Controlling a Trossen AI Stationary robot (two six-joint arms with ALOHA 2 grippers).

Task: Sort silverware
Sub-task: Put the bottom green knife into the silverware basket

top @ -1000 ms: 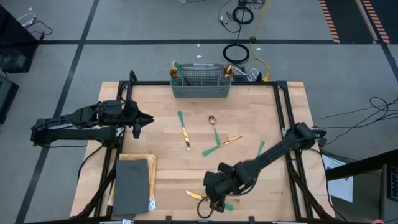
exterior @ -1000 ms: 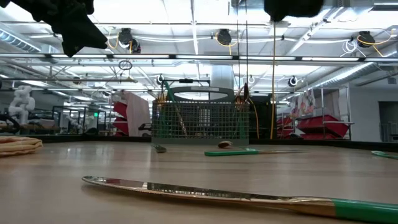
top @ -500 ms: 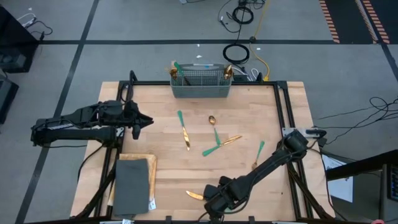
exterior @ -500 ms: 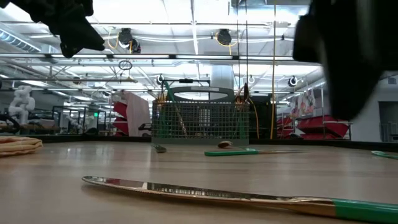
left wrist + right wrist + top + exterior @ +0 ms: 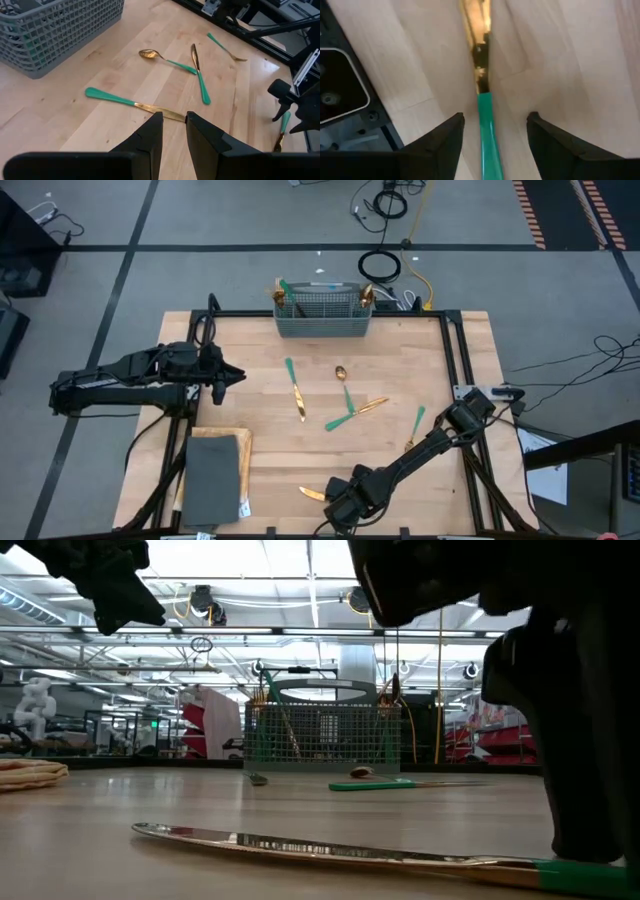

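A knife (image 5: 312, 493) with a gold blade and teal handle lies flat near the table's near edge, and it fills the low view's foreground (image 5: 330, 852). My right gripper (image 5: 490, 150) is low over its handle (image 5: 487, 130), open, one finger on each side; I cannot tell whether they touch it. My left gripper (image 5: 173, 132) hovers over the table's left part (image 5: 230, 375), its fingers nearly together. More silverware lies mid-table: a knife (image 5: 296, 390), a spoon (image 5: 343, 377) crossed with another knife, and a fork (image 5: 415, 425).
A grey mesh basket (image 5: 322, 312) stands at the far edge with a few pieces upright in it. A dark grey slab (image 5: 212, 475) lies on a tan mat at the near left corner. Black frame rails (image 5: 452, 350) border the wooden top.
My right gripper has moved toward the table's near edge and down over the near knife's handle. In the low view it has come down from above into the picture's right. The arm's shift has uncovered the fork on the right. The silverware has stayed put.
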